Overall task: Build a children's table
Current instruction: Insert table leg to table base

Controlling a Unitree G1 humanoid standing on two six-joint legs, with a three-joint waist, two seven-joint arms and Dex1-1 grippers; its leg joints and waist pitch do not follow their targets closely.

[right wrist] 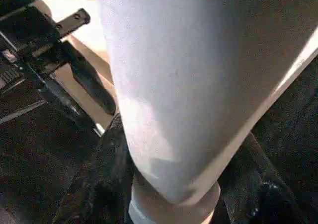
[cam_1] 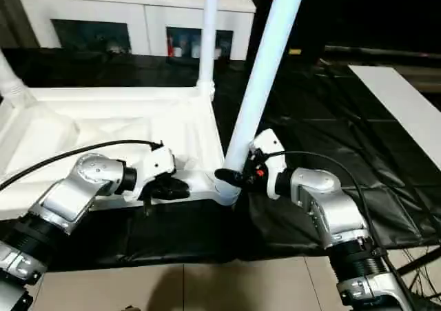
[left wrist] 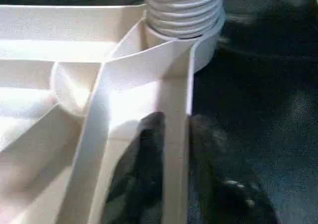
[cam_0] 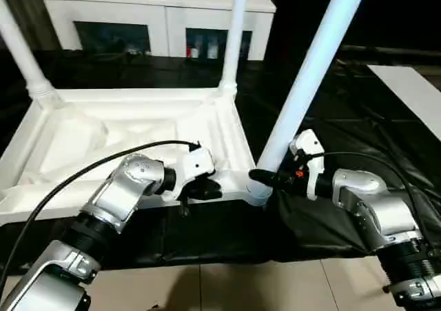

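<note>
tabletop (cam_0: 124,135): upside down on black mat (cam_0: 331,118), ribbed underside up | near-corner leg (cam_0: 310,76): foot in corner socket (cam_0: 258,190), long axis rising, leaning away from the tabletop | far legs (cam_0: 234,35): upright in sockets | right gripper (cam_0: 265,178): clamped round leg base | left gripper (left wrist: 174,184): fingers astride tabletop rim beside socket, grip uncertain

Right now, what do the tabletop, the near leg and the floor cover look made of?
Tabletop: white moulded plastic by the look, smooth with a slight sheen, thin ribs on its underside. Near leg: seemingly the same white plastic, smooth tube, ridged at its base. Floor cover: thin black sheeting, probably plastic film, creased and glossy.
</note>
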